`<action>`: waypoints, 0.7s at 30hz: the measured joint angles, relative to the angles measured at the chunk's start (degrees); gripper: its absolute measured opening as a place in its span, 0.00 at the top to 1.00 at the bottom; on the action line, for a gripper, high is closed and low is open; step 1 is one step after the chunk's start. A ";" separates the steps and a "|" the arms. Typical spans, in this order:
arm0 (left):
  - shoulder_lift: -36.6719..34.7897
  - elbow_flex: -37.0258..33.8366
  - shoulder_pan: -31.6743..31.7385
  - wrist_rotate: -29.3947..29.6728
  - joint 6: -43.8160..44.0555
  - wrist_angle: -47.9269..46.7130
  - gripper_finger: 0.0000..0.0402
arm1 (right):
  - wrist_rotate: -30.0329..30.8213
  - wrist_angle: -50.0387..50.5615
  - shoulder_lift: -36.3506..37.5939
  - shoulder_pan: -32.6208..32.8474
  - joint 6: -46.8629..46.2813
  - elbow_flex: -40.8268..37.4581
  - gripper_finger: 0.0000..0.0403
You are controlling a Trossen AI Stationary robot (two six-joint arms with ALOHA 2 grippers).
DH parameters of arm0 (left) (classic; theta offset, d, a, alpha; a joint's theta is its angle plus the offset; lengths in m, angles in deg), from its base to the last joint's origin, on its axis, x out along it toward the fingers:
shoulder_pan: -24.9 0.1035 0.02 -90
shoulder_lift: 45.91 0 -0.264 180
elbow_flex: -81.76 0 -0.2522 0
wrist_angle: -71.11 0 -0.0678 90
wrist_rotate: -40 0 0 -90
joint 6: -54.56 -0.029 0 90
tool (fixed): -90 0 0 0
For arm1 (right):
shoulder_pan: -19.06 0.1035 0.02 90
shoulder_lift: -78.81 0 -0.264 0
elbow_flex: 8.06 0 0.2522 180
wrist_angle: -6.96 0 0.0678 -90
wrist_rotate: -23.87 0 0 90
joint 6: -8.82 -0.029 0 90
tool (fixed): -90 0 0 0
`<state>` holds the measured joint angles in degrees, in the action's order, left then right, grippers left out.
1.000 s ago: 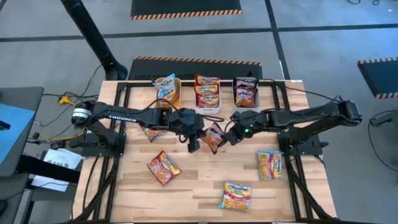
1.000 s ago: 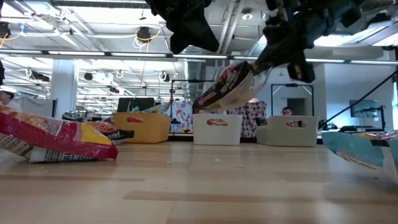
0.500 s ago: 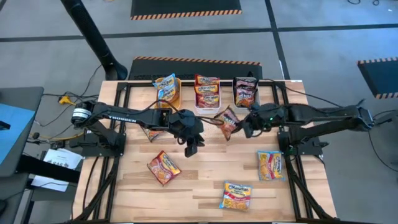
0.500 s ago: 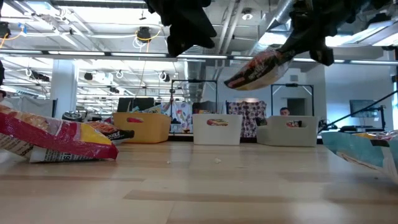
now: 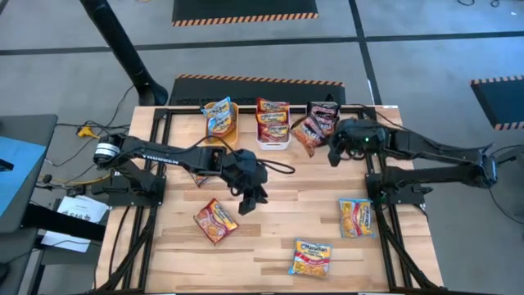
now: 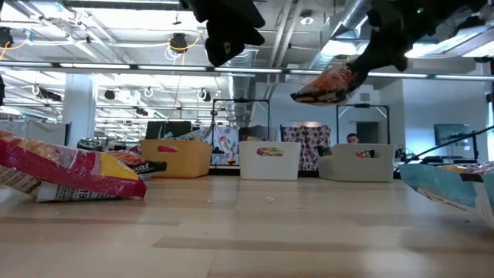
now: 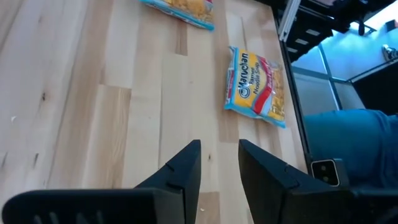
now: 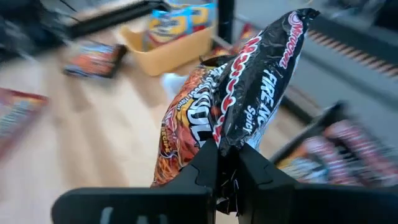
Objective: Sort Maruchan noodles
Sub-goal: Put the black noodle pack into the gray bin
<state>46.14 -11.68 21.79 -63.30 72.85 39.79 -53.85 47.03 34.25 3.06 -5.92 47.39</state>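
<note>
On the counter (image 5: 270, 238), a red-orange packet (image 5: 215, 220) lies at the near left. The left gripper (image 5: 250, 201) hovers mid-counter, jaws released and holding nothing. Far along stand the orange bin (image 5: 230, 123), white bin (image 5: 273, 141) and grey bin (image 5: 323, 131). The right gripper (image 5: 331, 152) has its jaws clenched on a dark red-black packet (image 5: 309, 132), raised between the white and grey bins

Light wood table (image 5: 270, 221) has three bins (image 5: 273, 135) along the far edge, with four noodle packets (image 5: 215, 220) lying loose nearer than those bins.
</note>
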 joint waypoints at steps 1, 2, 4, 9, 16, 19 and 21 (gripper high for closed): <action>0.00 0.00 -0.24 0.00 0.00 -0.10 0.77 | 0.75 0.00 -0.03 -0.91 2.58 0.00 0.90; 0.00 0.00 -0.45 0.00 0.00 -0.13 0.77 | 1.62 0.02 -0.05 -1.85 5.26 0.00 0.90; 0.00 0.00 -0.88 0.00 0.00 -0.11 0.77 | 3.13 0.01 -0.07 -3.67 10.53 0.00 0.90; 0.00 0.00 -1.46 -0.12 -0.04 -0.15 0.77 | 3.58 -0.04 -0.09 -7.95 20.40 0.00 0.90; 0.00 0.00 -1.42 -0.02 -0.04 -0.18 0.77 | 5.93 1.83 -2.44 -10.90 28.73 0.00 0.90; 0.00 0.00 -1.44 -0.04 -0.07 -0.34 0.77 | 7.66 5.01 -4.39 -10.91 31.73 0.00 0.90; 0.00 0.00 -1.42 -0.02 -0.09 -0.93 0.77 | 9.16 6.95 -5.70 -10.89 33.77 0.00 0.90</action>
<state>46.14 -11.68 20.36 -63.33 72.76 38.85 -44.69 53.98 28.55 -7.83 27.85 47.40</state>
